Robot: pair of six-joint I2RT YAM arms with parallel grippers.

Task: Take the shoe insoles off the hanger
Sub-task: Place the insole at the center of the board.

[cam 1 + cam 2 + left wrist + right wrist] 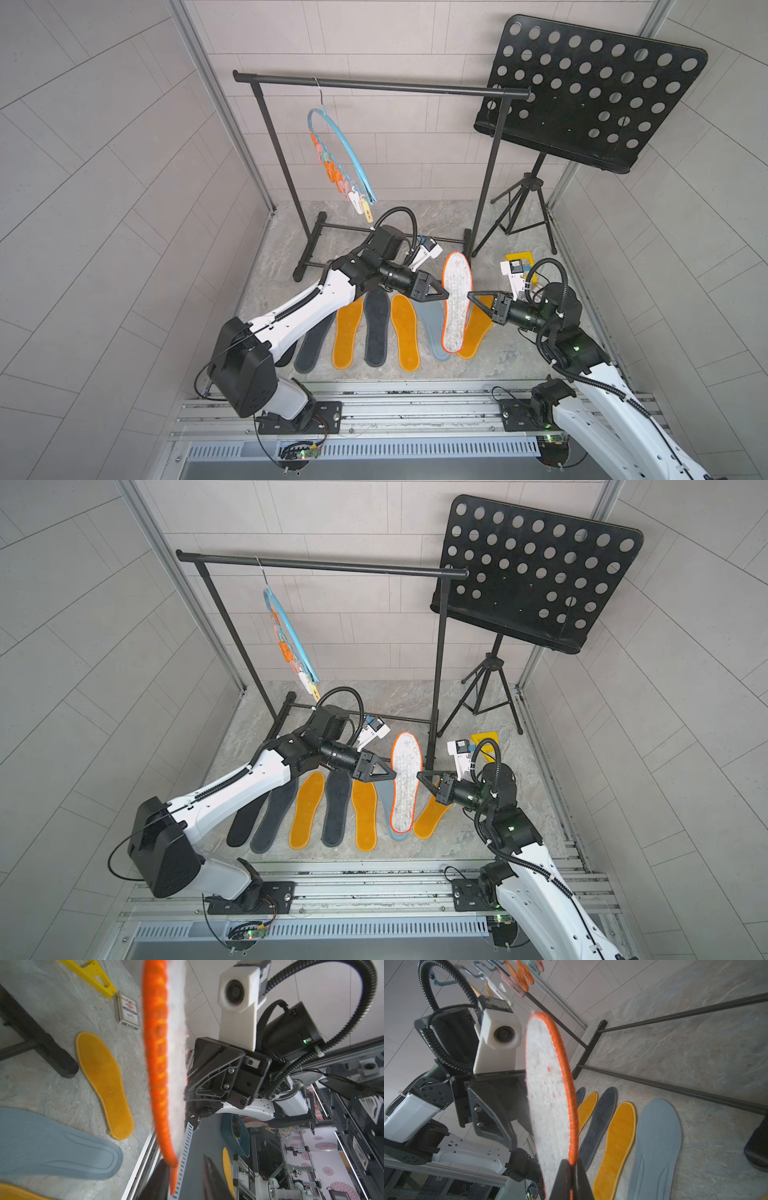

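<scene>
A white insole with an orange stitched edge is held up off the floor between my two grippers. My right gripper is shut on its orange edge. My left gripper is open at the other side; the edge lies against one finger and the other finger stands apart. The light-blue hanger hangs from the rack bar, its coloured clips holding nothing. Several insoles lie in a row on the floor: orange, dark grey, grey-blue.
The black garment rack stands behind the grippers, with its foot near the grey-blue insole. A black perforated music stand is at the back right. A yellow plastic piece and a small card box lie on the floor.
</scene>
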